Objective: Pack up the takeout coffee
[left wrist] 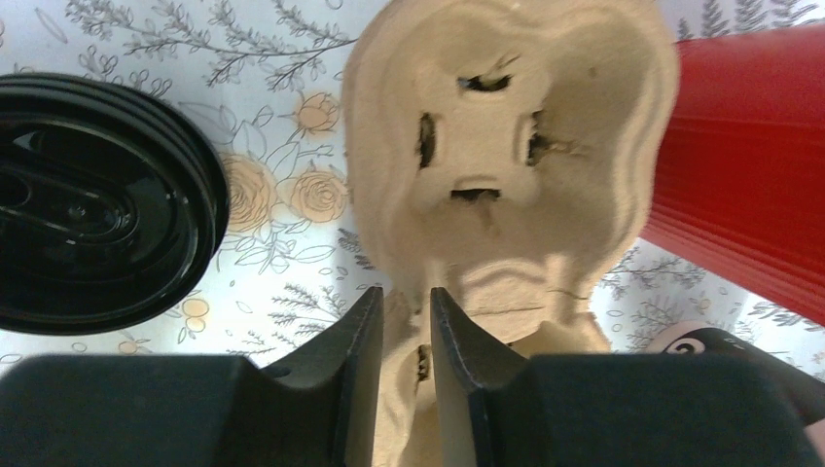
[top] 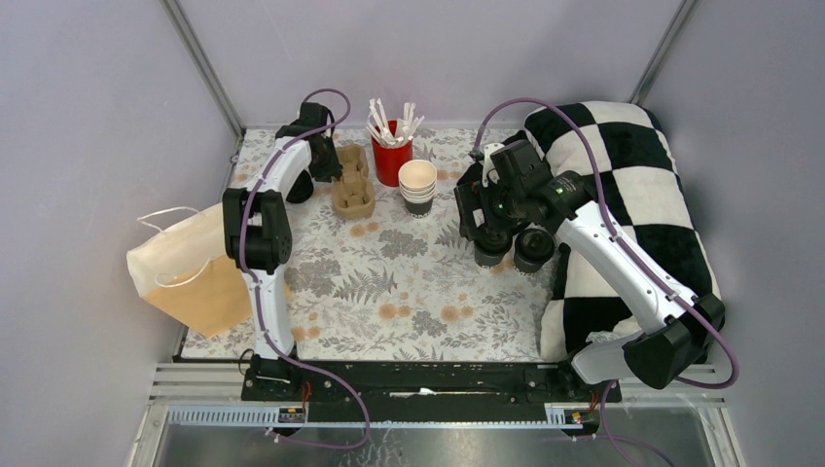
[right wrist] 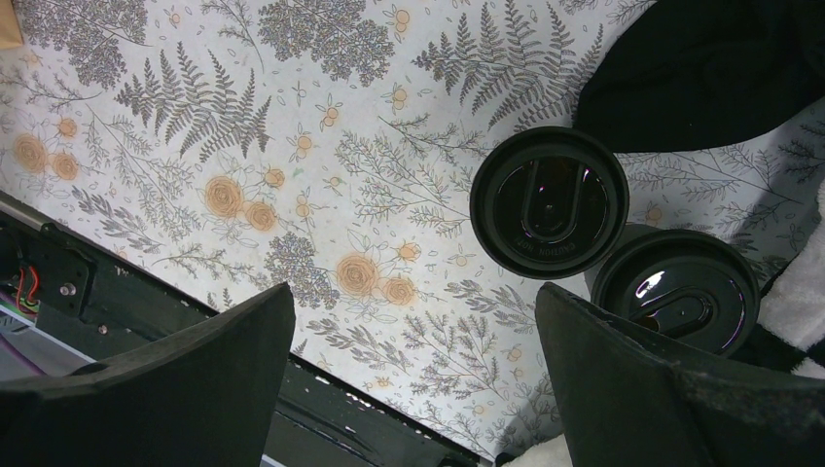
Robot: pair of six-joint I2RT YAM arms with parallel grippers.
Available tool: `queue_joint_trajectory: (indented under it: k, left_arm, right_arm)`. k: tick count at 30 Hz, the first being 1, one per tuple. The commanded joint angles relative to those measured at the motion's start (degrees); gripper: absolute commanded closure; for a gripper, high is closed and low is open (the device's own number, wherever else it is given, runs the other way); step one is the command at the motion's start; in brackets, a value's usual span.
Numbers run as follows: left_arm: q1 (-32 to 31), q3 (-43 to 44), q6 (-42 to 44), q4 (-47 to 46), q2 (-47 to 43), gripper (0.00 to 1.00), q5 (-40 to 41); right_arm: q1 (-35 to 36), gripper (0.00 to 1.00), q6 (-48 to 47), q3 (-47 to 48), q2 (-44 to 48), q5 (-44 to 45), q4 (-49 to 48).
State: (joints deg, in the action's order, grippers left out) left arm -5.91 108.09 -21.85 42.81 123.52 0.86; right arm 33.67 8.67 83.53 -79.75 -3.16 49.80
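Observation:
Two takeout coffee cups with black lids [top: 491, 251] [top: 533, 249] stand side by side on the floral cloth by the checkered cushion. In the right wrist view they sit at the middle right [right wrist: 548, 202] [right wrist: 676, 290]. My right gripper [top: 484, 226] [right wrist: 413, 321] hovers just left of them, wide open with nothing between its fingers. At the back left, my left gripper [top: 326, 161] [left wrist: 407, 302] reaches into the brown pulp cup carrier [top: 352, 180] [left wrist: 506, 146], its jaws narrow around the carrier's middle wall.
A red cup of white sticks [top: 391, 156] [left wrist: 739, 185] and a stack of cream cups [top: 418, 185] stand right of the carrier. Left of it lies a round black lid [left wrist: 88, 195]. A paper bag [top: 185, 268] rests at the left edge. The cushion [top: 632, 185] fills the right.

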Motion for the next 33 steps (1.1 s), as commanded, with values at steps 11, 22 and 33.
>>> queue_joint_trajectory:
  k: [11,22,33]
  left_arm:
    - [0.77,5.58,-1.14,-1.10,0.59,0.75,0.62]
    - [0.74,6.96,-1.85,0.24,1.97,0.65,1.60]
    - [0.55,-0.62,0.11,-0.75,-3.40,0.67,-0.32]
  right_arm:
    - [-0.37,0.00,-0.21,-0.16,-0.31,-1.23,-1.60]
    - [-0.42,0.00,-0.71,0.02,-0.37,-1.14,-1.42]
    - [-0.48,0.00,-0.72,-0.27,-0.24,-1.67,-1.88]
